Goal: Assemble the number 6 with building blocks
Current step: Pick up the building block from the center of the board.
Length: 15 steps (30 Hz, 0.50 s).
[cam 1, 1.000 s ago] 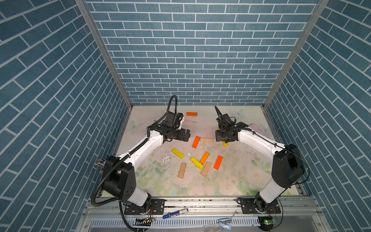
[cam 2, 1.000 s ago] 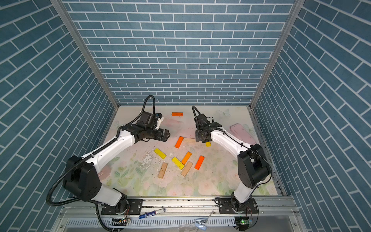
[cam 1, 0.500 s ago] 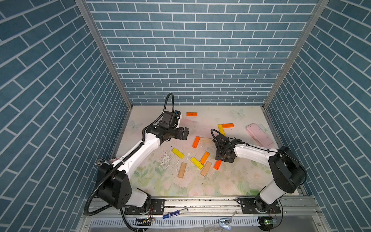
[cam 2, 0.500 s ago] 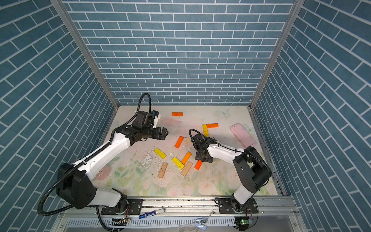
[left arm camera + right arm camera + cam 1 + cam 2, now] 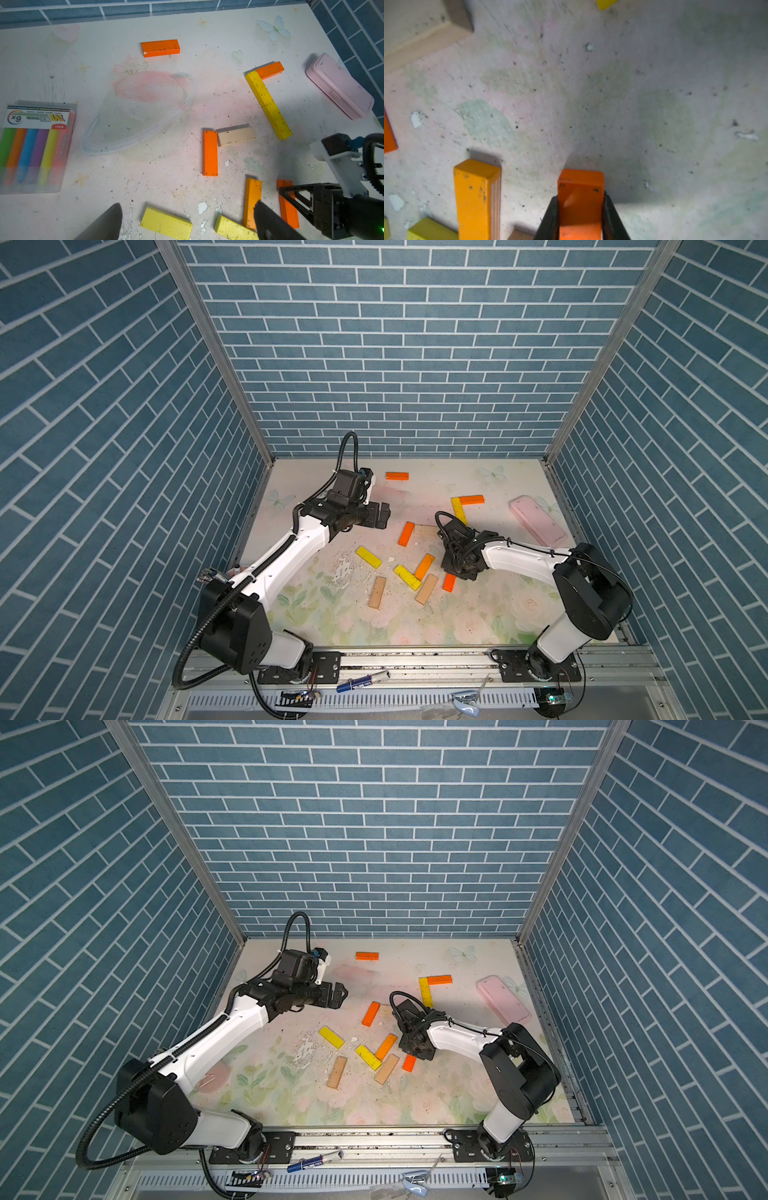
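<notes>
Only a corner of yellow and orange flat wooden planks (image 5: 459, 510) is lying assembled right of centre in a top view; below it, the right gripper (image 5: 580, 198) is pinching another orange plank (image 5: 449, 583), the left gripper (image 5: 381, 515) hanging spread

Both arms: white link shells, black joint housings, screwed black base plates (image 5: 328, 664). Left arm (image 5: 291, 556): ribbed black hose (image 5: 187, 655) at base; behind left gripper (image 5: 383, 515), white camera bracket (image 5: 369, 485) with blue plug, thin black cable loop (image 5: 347, 448). Right arm (image 5: 523, 560): black cable (image 5: 532, 549) tied along link.
</notes>
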Available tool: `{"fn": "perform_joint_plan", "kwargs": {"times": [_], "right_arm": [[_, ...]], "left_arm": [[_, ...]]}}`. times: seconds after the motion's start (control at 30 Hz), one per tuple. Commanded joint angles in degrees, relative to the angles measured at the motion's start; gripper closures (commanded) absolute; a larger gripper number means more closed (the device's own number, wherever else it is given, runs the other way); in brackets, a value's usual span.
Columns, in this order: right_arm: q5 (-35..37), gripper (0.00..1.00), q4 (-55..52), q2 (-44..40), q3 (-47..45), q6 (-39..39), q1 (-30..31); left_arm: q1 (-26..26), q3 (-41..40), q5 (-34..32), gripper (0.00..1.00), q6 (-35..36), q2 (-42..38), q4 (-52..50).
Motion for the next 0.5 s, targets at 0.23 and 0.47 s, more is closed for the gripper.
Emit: {"fn": "perform_joint_plan", "kwargs": {"times": [0.23,0.47], "right_arm": [[0.06,0.88,-9.31,-7.9,8.61,3.75,-9.57],[0.13,0.87,-7.63,-7.1,16.6,8.49,-22.08]], "left_arm": [[1.04,-1.4,0.2,0.01,-1.16,-0.94,0.94],[1.03,-2.03,2.89,0.01,-2.22,-1.04,1.91]]}}
